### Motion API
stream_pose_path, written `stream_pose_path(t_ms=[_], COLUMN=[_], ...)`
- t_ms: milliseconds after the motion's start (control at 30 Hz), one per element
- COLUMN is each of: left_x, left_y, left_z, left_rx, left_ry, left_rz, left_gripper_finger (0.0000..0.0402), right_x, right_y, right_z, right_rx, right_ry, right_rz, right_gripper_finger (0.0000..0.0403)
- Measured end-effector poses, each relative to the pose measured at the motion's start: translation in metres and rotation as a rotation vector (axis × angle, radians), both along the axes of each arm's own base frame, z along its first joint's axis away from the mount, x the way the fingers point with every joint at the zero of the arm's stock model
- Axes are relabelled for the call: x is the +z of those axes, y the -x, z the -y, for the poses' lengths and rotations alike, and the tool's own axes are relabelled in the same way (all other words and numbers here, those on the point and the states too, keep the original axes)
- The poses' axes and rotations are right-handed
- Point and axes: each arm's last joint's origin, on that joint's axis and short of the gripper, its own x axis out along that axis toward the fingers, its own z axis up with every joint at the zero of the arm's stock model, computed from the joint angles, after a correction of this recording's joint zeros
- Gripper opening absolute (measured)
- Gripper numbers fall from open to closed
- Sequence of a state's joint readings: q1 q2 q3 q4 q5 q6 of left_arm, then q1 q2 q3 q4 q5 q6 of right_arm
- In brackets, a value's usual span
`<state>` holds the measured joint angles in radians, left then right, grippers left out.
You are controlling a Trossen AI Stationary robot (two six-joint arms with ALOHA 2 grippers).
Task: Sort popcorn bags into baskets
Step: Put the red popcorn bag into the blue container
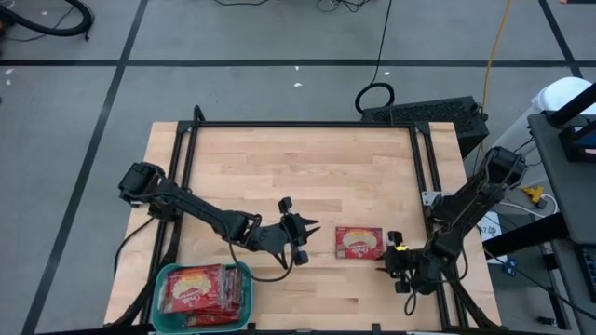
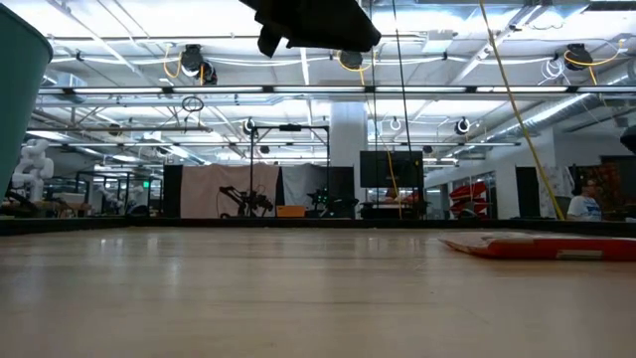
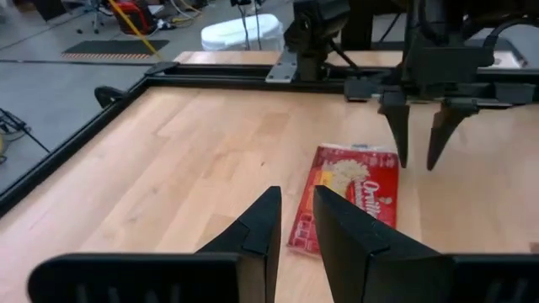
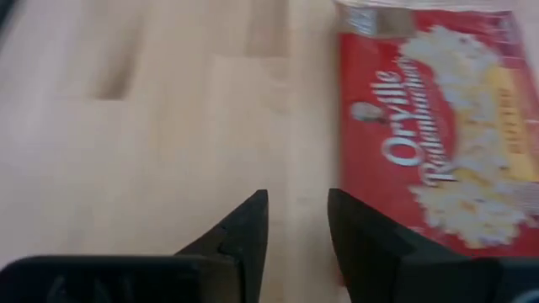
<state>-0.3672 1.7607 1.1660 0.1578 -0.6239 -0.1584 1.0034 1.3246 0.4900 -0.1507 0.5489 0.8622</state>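
Observation:
One red popcorn bag [image 1: 359, 242] lies flat on the wooden table [image 1: 298, 167], picture side up; it also shows in the left wrist view [image 3: 349, 198], the right wrist view [image 4: 438, 143] and the low view [image 2: 542, 246]. My left gripper [image 1: 307, 233] hovers just left of it, slightly open with nothing between its fingers [image 3: 295, 231]. My right gripper [image 1: 385, 253] stands open at the bag's near right corner, above the table, touching nothing [image 4: 296, 231]. The teal basket [image 1: 160, 279] at the near left holds several red popcorn bags [image 1: 200, 288].
A black metal frame [image 1: 424, 167] runs around the table's edges. Bare wood stretches across the far half of the table. The basket's wall shows at the low view's left edge [image 2: 20, 89]. Cables and a black box [image 1: 424, 113] lie on the floor beyond the far edge.

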Motion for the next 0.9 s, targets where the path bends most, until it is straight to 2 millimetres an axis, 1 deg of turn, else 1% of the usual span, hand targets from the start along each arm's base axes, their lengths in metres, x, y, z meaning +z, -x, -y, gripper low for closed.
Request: stream_pose_path(t_ms=[267, 400, 533, 600, 667, 767, 833, 900], left_x=[-0.002, -0.003, -0.003, -0.003, -0.003, -0.004, -0.006, -0.007], left_y=[-0.001, -0.002, -0.003, -0.003, -0.003, -0.001, 0.000, 0.001], left_z=[-0.002, -0.008, -0.011, -0.011, -0.011, -0.007, -0.006, -0.006], left_rx=[-0.059, -0.046, -0.035, -0.034, -0.031, -0.039, -0.044, -0.044], left_ry=[-0.030, -0.032, -0.027, -0.023, -0.015, -0.014, -0.019, -0.023], left_rz=[-0.039, -0.049, -0.053, -0.052, -0.050, -0.059, -0.076, -0.089], left_gripper_finger=[0.0076, 0.0076, 0.0076, 0.0076, 0.0076, 0.0076, 0.0076, 0.0076], right_x=[-0.012, -0.017, -0.022, -0.022, -0.019, -0.006, 0.003, 0.008], right_y=[-0.003, -0.016, -0.033, -0.040, -0.044, -0.045, -0.043, -0.039], right_z=[0.010, 0.016, 0.029, 0.035, 0.037, 0.036, 0.035, 0.038], right_rx=[-0.022, -0.042, -0.128, -0.142, -0.137, -0.120, -0.114, -0.133], right_ry=[0.189, 0.281, 0.353, 0.364, 0.346, 0.270, 0.217, 0.200], right_rz=[-0.014, 0.013, 0.039, 0.030, 0.037, 0.065, 0.078, 0.070], right_gripper_finger=[0.0135, 0.0135, 0.0134, 0.0134, 0.0134, 0.0134, 0.0134, 0.0134])
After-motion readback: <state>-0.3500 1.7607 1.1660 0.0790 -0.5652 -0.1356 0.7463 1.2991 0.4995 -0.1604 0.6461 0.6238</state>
